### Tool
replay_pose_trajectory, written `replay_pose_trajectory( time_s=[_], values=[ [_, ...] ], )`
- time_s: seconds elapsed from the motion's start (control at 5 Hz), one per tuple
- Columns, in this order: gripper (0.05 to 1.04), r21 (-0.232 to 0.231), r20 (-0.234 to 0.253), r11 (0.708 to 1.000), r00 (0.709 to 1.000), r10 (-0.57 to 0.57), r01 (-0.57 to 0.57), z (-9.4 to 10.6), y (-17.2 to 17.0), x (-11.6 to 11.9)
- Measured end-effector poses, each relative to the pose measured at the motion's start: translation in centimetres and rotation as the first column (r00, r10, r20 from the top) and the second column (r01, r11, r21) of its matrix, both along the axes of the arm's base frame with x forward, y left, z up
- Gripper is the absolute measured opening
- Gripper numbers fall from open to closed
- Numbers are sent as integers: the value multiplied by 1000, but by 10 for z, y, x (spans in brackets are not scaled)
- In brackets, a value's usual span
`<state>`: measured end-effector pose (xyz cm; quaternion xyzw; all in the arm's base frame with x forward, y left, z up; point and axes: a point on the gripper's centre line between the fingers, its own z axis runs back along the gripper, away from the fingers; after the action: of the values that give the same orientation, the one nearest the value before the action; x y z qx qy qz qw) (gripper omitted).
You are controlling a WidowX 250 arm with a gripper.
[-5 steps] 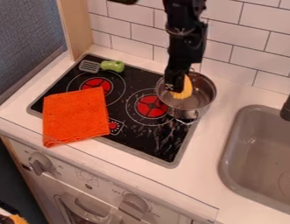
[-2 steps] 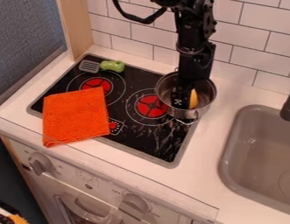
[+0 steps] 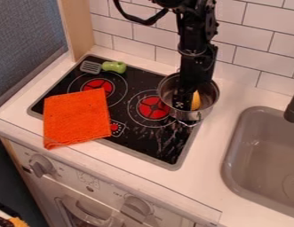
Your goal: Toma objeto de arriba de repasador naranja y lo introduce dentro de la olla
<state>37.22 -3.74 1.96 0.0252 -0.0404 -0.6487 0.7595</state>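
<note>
A toy kitchen is shown, as is indicated by the stove top [image 3: 134, 145] with red burner discs that is set into the white table [image 3: 236, 205] near its left end, and by the grey sink [image 3: 227, 166] that is sunk into its right side. White tiles [image 3: 264, 41] are fixed behind the table's back edge, and knobs [image 3: 41, 166] are mounted on the front panel below its front edge.
</note>
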Motion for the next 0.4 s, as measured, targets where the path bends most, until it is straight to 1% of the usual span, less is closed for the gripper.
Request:
replay_pose_trajectory(
  time_s=[0.2,0.4],
  values=[
    [1001,-17,20,1000,1000,24,-24,24,10,-4],
    [1001,-61,83,996,994,69,-64,53,21,-8]
  ],
)
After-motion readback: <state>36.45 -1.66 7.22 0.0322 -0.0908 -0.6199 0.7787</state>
